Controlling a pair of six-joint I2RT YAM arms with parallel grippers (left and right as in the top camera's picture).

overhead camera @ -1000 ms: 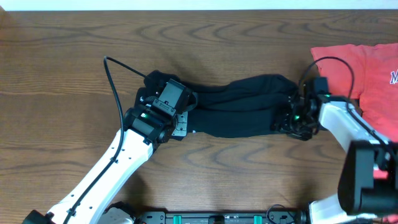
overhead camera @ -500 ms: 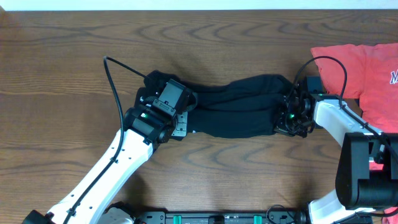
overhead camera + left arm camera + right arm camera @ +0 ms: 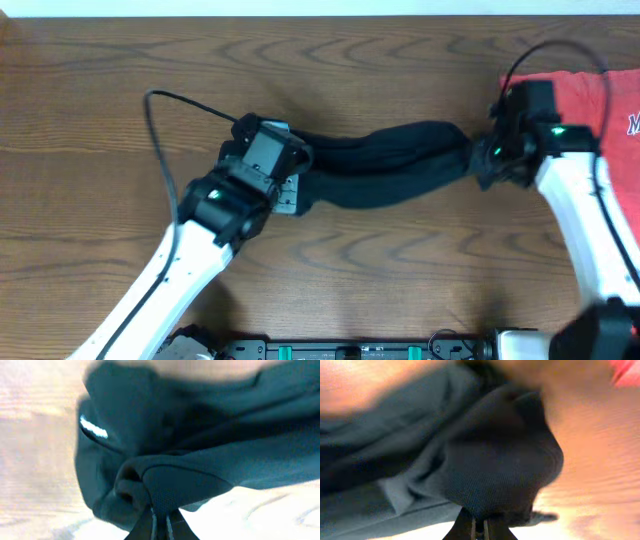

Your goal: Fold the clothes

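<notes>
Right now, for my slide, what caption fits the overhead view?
Left gripper and right gripper pinch opposite ends of the black garment stretched between them.

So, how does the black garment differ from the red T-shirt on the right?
The black garment shows only a small white mark; the red T-shirt has white lettering. The black garment is bunched into a long band, while the red T-shirt lies spread out. The left gripper and the right gripper pinch the black garment's ends in shut fingers; nothing holds the red T-shirt. Both are cloth.
</notes>
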